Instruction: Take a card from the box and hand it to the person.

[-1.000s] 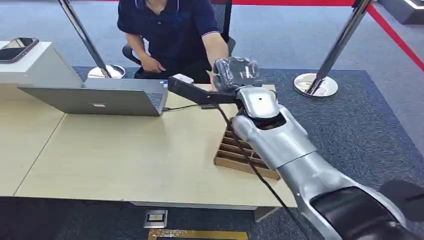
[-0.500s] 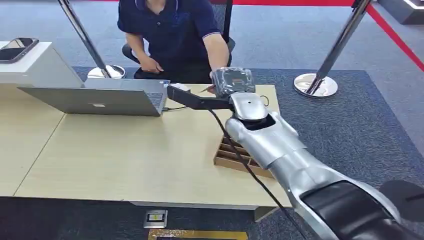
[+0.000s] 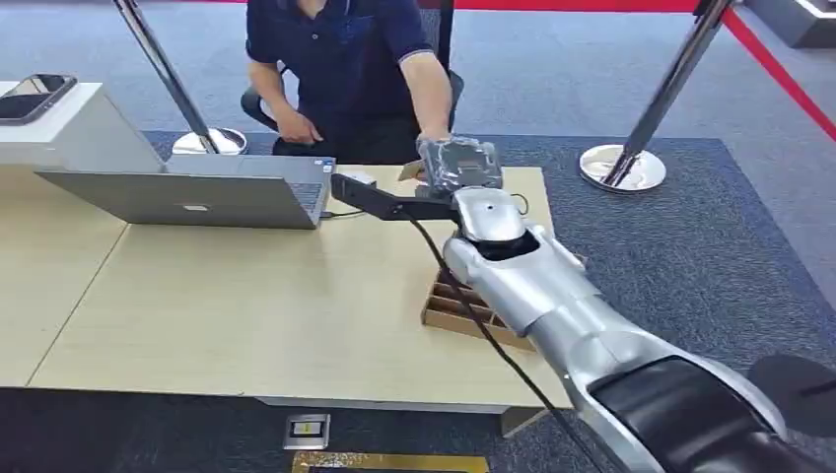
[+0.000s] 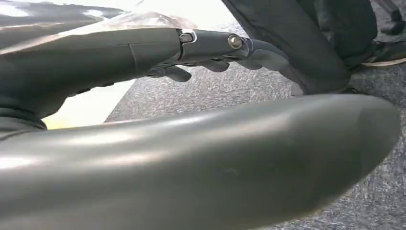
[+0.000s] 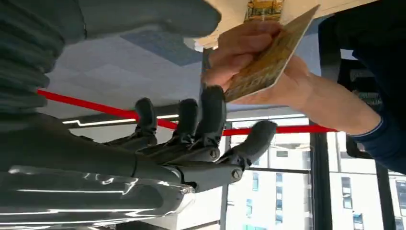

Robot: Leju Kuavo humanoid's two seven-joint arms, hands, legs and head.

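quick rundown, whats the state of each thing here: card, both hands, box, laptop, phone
card: held by the person's hand, apart from the robot's fingers
right hand: fingers spread, holding nothing
left hand: holding nothing
box: open-topped, on the table, partly under the right arm
laptop: lid open
phone: lying flat on the white stand, screen dark
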